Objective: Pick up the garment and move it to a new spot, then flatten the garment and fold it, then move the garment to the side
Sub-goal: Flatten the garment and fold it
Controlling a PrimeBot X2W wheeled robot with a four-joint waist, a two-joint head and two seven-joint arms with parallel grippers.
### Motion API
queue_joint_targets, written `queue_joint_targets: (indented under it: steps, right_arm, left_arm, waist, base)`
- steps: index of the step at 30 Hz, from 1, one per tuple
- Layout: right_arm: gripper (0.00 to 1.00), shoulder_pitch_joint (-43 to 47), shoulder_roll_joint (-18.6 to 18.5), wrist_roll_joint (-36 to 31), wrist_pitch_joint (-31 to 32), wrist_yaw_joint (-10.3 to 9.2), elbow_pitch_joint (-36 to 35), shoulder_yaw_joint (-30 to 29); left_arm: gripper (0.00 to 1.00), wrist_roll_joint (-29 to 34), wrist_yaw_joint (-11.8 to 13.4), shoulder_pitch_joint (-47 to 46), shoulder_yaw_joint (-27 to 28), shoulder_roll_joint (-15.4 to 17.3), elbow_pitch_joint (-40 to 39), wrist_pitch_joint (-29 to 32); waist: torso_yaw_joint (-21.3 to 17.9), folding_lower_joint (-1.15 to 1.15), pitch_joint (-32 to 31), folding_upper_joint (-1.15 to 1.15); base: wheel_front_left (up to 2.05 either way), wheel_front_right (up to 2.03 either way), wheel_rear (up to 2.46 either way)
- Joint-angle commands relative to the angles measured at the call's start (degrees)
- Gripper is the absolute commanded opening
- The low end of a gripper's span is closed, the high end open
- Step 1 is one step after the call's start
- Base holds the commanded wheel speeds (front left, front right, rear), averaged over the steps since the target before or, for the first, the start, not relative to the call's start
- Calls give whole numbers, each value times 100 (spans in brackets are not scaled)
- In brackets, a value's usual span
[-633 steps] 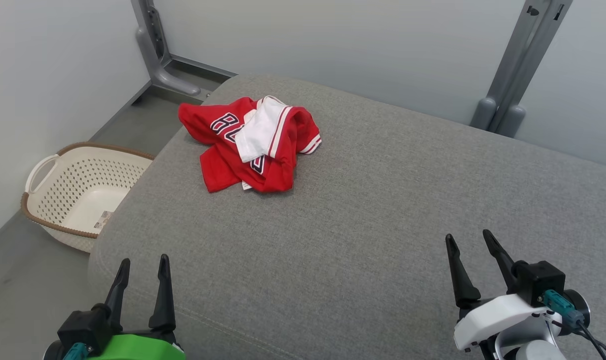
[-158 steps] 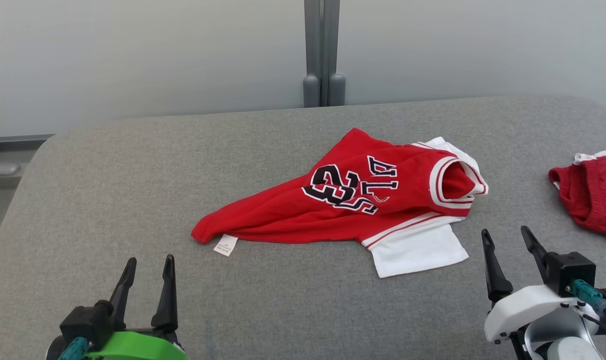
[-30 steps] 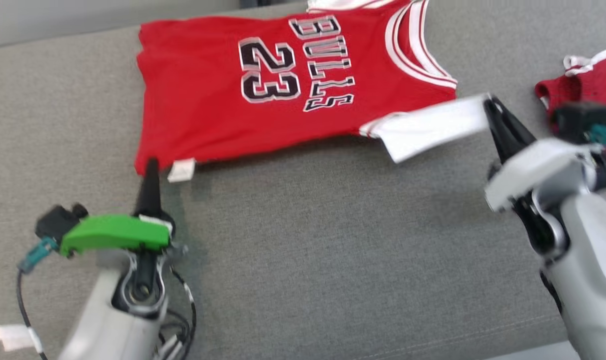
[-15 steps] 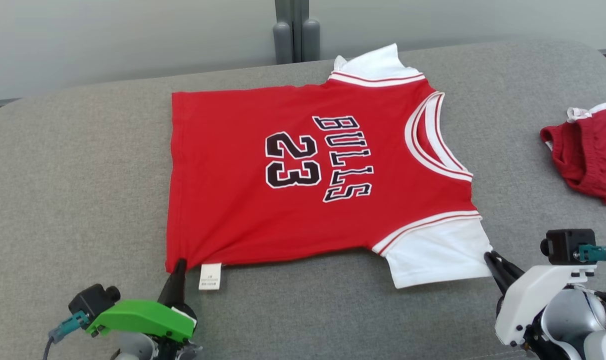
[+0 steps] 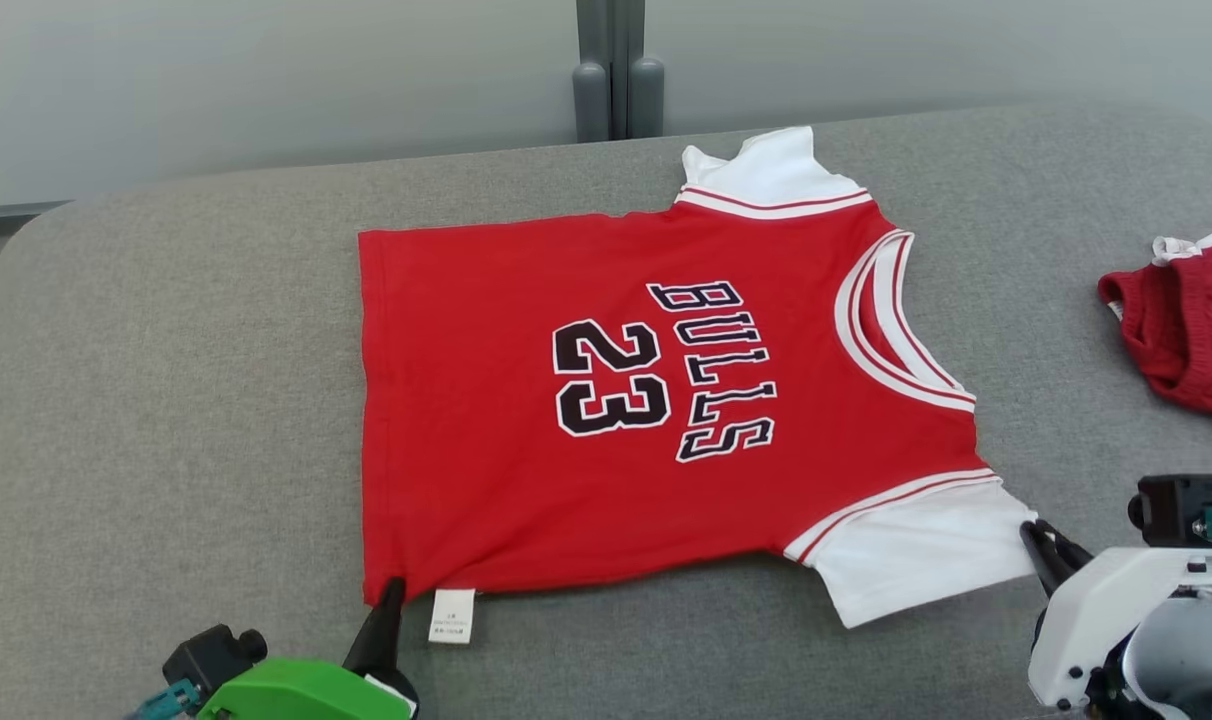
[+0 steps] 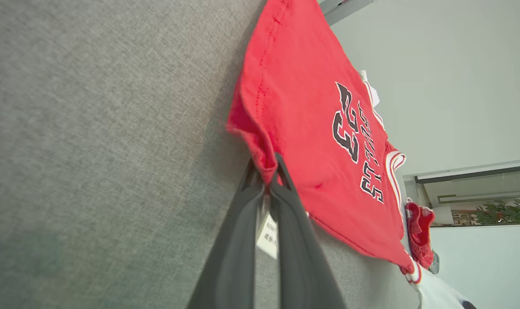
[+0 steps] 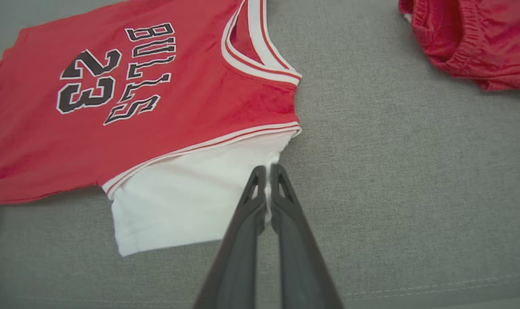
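The garment (image 5: 616,400) is a red jersey with white sleeves and "BULLS 23" in black. It lies spread flat, print up, on the grey cushion (image 5: 166,400). My left gripper (image 5: 391,592) is shut on the jersey's near hem corner (image 6: 260,154), beside the white label (image 5: 452,614). My right gripper (image 5: 1034,532) is shut on the edge of the near white sleeve (image 7: 191,197), its fingers (image 7: 260,201) pinching the fabric. The far white sleeve (image 5: 766,165) lies slightly crumpled at the back.
A second red garment (image 5: 1181,325) lies bunched at the cushion's right side, also seen in the right wrist view (image 7: 466,38). A grey post (image 5: 616,70) stands against the pale wall behind the cushion. Bare cushion stretches left of the jersey.
Over the last second both grippers kept the jersey spread out, still holding corner and sleeve. The head camera's view shifted slightly between frames.
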Motion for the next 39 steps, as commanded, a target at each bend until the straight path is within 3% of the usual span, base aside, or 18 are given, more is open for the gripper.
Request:
queue_joint_targets:
  steps: [1,9,18,28,37,38,39]
  right_arm:
    - [0,-177,-56,-36,-81,-8,-32,50]
    - [0,-1180,-541,86,-450,-7,572,419]
    - [0,-2478,-909,58,-1042,-8,1786,968]
    - [0,-3522,-975,-192,-1795,-8,2808,1249]
    - [0,-3914,-876,-539,-2197,-8,3376,1150]
    - [12,-3944,-853,-555,-2257,-8,3426,1127]
    - [79,-3970,-843,-585,-2317,-8,3463,1103]
  left_arm:
    - [0,-76,8,-59,41,-17,-93,33]
    - [0,-144,65,-722,42,-176,-192,245]
    - [0,-154,58,-1627,28,-364,376,466]
    - [0,61,89,-2578,-63,-623,1391,440]
    - [1,299,100,-3060,-120,-731,2116,148]
    - [45,300,85,-3088,-127,-745,2174,136]
    - [89,305,68,-3108,-132,-758,2213,122]
  waist:
    - [23,0,10,0]
    - [45,0,41,0]
    - [106,0,302,0]
    - [245,0,716,0]
    - [387,0,850,0]
    - [396,0,850,0]
    - [404,0,850,0]
  base:
    - [0,0,0]
    - [0,0,0]
    - [0,0,0]
    - [0,0,0]
    - [0,0,0]
    - [0,0,0]
    - [0,0,0]
